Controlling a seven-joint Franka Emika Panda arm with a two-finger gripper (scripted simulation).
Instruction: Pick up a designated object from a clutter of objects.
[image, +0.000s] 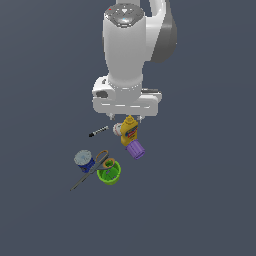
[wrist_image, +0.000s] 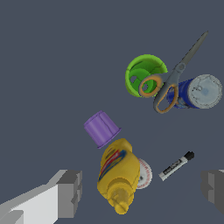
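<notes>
claw (wrist_image: 142, 188): my fingers (wrist_image: 70, 192) spread wide, holding nothing, above the clutter.
bottle (wrist_image: 117, 173): yellow, lying between my fingers, white ball (wrist_image: 145, 174) touching it.
marker (wrist_image: 176, 165): on the worktop (wrist_image: 43, 65) just beside the ball, apart from scissors (wrist_image: 173, 78).

the surroundings consist of one flat, uniform surface (image: 45, 215) of dark slate blue-grey, which fills both views from edge to edge. the surface is matte, with no visible texture, seam, pattern or marking. no boundary between floor and wall can be made out in either view. lighting is even and diffuse. shadows on the surface are faint and soft. colour reads the same in the exterior and wrist views.
</notes>
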